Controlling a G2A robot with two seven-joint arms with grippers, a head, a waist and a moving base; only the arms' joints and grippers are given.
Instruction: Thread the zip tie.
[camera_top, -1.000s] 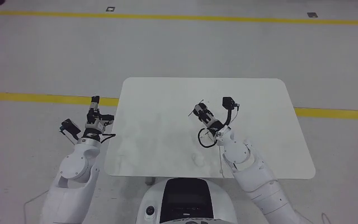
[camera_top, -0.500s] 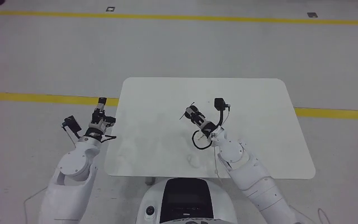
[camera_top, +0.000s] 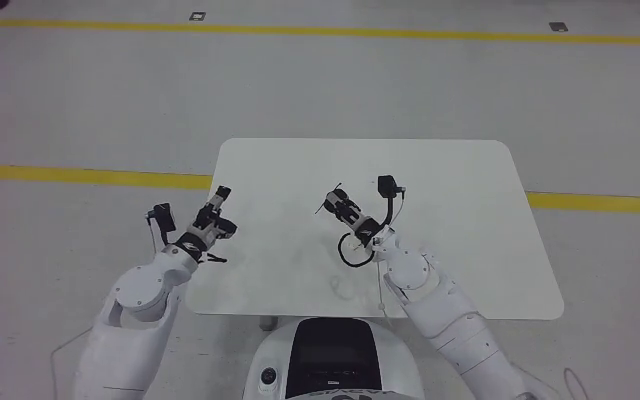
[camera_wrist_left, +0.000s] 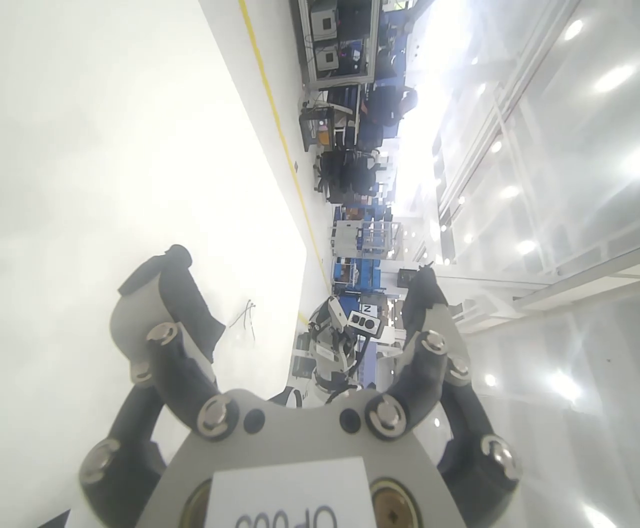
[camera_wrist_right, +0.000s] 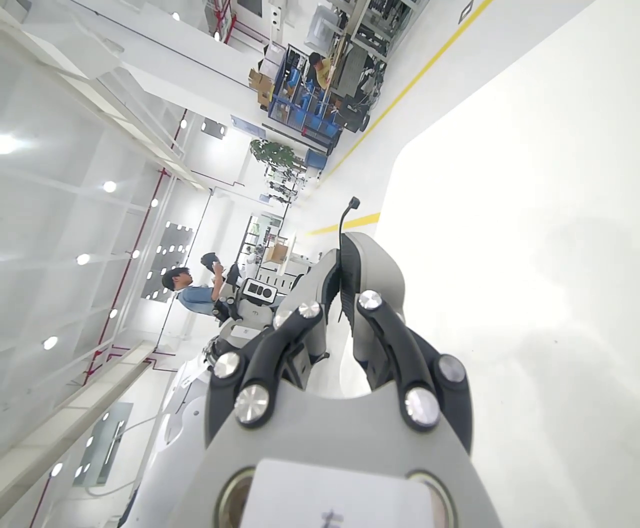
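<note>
**White desk (camera_top: 450, 200), zip tie (camera_wrist_right: 341, 227) pinched in the right tool (camera_wrist_right: 344, 245)**

Grey workshop floor surrounds the desk, and a yellow line (camera_top: 100, 176) runs across the floor behind it. The desktop is a plain white slab with rounded corners.

The right tool hangs over the middle of the desk, a little toward the robot's left. Its two fingers are pressed together on the zip tie. In the right wrist view the thin black strap runs up between the grey pads. It pokes out past the fingertips and bends slightly, ending in its small square head, which is free in the air. In the top view the strap is a fine dark sliver sticking out of the tool above the desk surface. A black cable loop (camera_top: 350, 250) hangs at this arm's wrist.

The left tool (camera_wrist_left: 300, 265) sits at the desk's left edge, partly over the surface. Its fingers (camera_wrist_left: 170, 300) are spread wide with nothing between them. It points across the desk toward the right arm, which shows farther off in the gap between the fingers in the left wrist view. The two tools are well apart.
</note>
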